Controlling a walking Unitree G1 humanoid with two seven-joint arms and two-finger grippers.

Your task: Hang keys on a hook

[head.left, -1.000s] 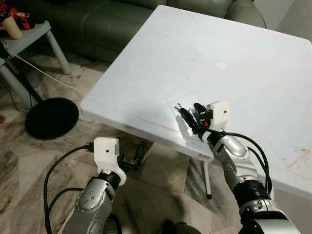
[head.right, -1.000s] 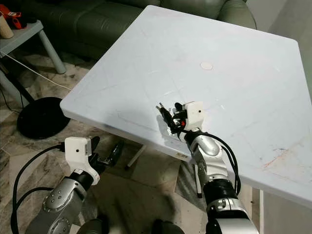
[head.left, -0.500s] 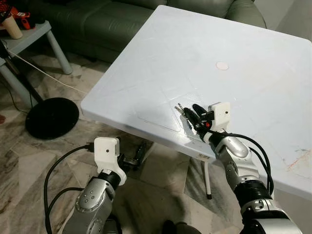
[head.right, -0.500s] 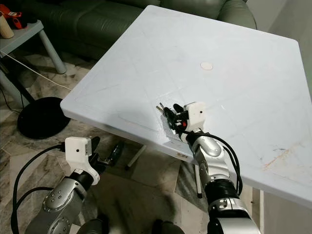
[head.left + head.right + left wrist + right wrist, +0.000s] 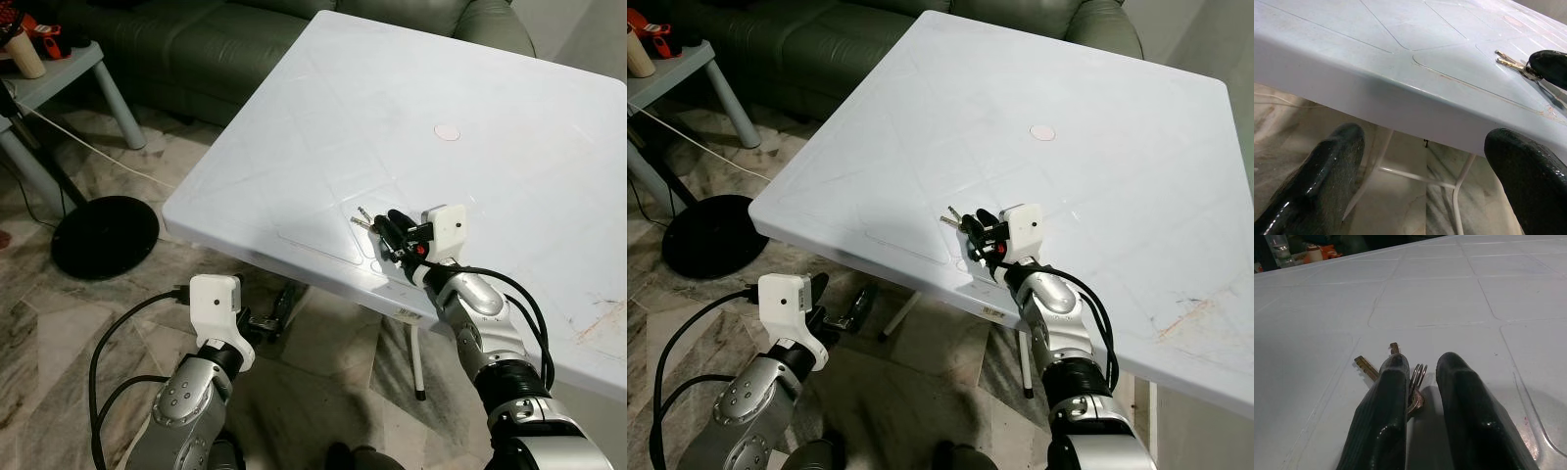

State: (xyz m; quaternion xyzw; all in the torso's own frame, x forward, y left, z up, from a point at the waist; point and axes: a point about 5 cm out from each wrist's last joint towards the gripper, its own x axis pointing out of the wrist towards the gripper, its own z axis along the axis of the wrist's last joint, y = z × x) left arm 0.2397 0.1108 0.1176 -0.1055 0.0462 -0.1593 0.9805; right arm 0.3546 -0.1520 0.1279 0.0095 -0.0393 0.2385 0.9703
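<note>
Keys (image 5: 1400, 369) lie flat on the white table (image 5: 323, 117) near its front edge, so with the left gripper (image 5: 1425, 186) gaping idle below and the right gripper (image 5: 1420, 396) narrowed around their ring, hanging remains entirely ahead.

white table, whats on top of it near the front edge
A bunch of keys lies on the white table, with the right end effector set down around its ring. The key blades stick out past the fingers; the key heads are covered by the left finger.
</note>
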